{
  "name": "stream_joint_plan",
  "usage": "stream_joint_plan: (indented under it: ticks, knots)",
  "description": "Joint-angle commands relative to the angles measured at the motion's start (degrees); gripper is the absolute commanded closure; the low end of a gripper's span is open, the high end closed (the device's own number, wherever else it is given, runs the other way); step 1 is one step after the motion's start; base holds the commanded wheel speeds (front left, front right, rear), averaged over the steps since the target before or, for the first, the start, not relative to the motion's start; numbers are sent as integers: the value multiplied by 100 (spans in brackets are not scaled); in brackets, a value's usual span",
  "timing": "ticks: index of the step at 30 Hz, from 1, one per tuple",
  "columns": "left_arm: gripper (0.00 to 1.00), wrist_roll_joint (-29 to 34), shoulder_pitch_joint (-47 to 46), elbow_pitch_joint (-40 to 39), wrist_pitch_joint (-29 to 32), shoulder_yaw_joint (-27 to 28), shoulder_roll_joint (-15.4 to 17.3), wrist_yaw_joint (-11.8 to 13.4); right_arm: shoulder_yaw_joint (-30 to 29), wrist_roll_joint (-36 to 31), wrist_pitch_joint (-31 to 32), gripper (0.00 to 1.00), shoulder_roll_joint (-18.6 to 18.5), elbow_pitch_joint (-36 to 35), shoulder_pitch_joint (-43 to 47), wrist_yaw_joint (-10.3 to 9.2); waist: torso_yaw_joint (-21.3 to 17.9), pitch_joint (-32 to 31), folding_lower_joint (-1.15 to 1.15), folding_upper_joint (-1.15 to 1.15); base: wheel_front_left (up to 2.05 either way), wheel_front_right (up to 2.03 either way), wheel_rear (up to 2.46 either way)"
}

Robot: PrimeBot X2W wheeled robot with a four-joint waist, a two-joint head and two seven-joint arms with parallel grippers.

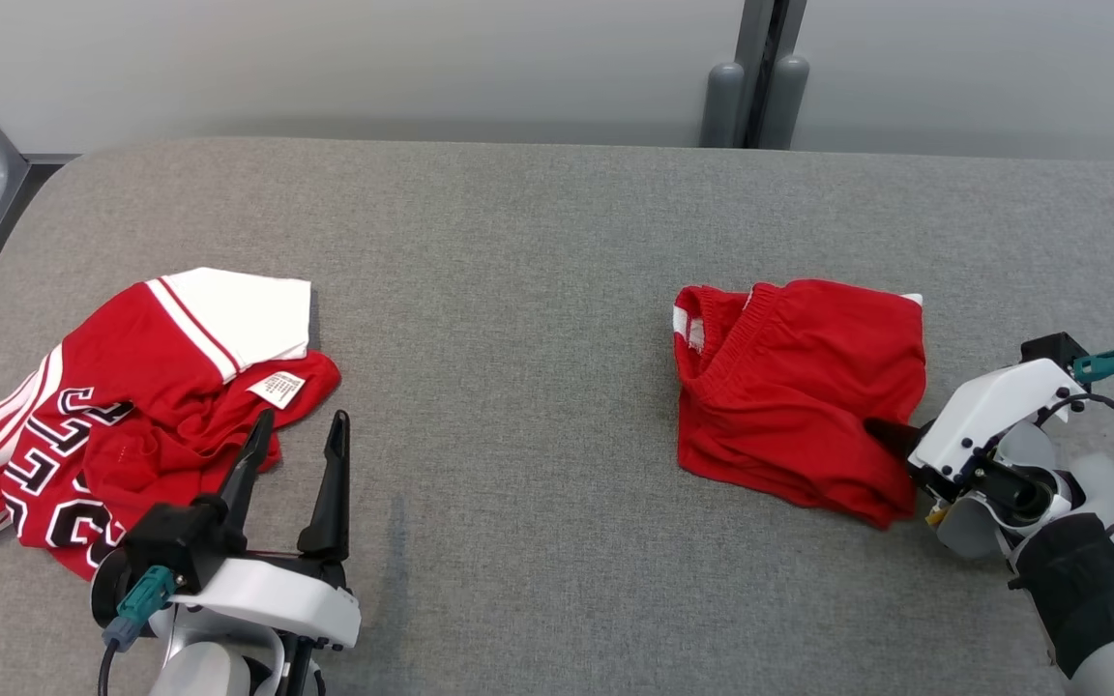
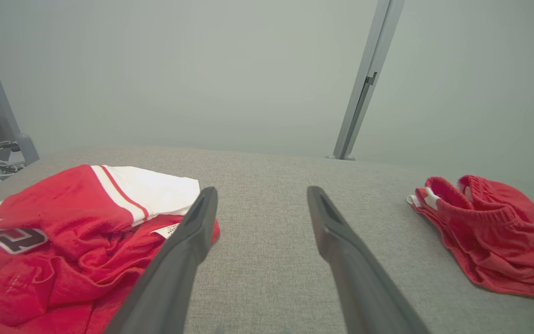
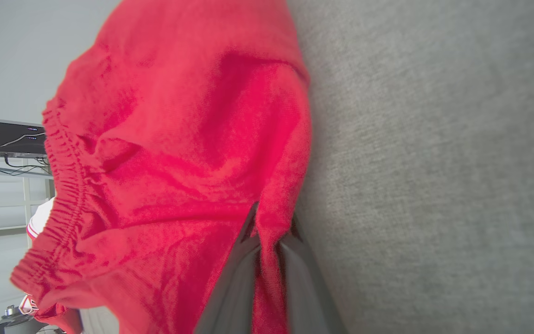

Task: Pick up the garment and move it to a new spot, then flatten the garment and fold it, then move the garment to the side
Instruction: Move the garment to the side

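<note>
Shorts [image 1: 799, 387], red and folded, are seen lying on the right half of the grey worktop [image 1: 518, 290]. The right end effector [image 1: 881, 432] is closed narrow on the shorts' corner nearest the worktop's front right; a fold of red fabric is pinched between its 2 fingers. The left end effector [image 1: 303, 418] is held wide over the worktop's front left. 1 finger overlaps a crumpled red-and-white jersey [image 1: 131, 387] lying at the worktop's left edge.

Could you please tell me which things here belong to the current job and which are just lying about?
In the job:
red shorts, folded
right pincer, shut on their edge

Lying about:
crumpled red-and-white jersey
left pincer, open near it
grey post at the back
</note>
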Motion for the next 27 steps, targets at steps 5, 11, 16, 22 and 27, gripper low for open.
stream_joint_plan:
  ticks: [5,11,16,22,27]
  knots:
    - [0,41,-52,-42,-19,7,34,-1,98,-15,-262,100,-70,-258,-58,3,-165,4,0,0,0,0,0]
    - [0,98,-176,-160,-19,-96,32,-22,269,-91,-443,100,-314,-572,-215,3,-462,110,0,0,0,0,0]
    - [0,149,-330,-191,-19,-305,27,-56,362,-185,-550,100,-471,-539,-452,4,-730,249,0,0,0,0,0]
    - [0,170,-601,-166,-19,-589,20,-88,479,-228,-600,100,-591,-559,-706,4,-998,466,0,0,0,0,0]
    - [0,237,-888,-259,-18,-922,20,-119,543,-240,-671,100,-749,-588,-1054,4,-1237,836,0,0,0,0,0]
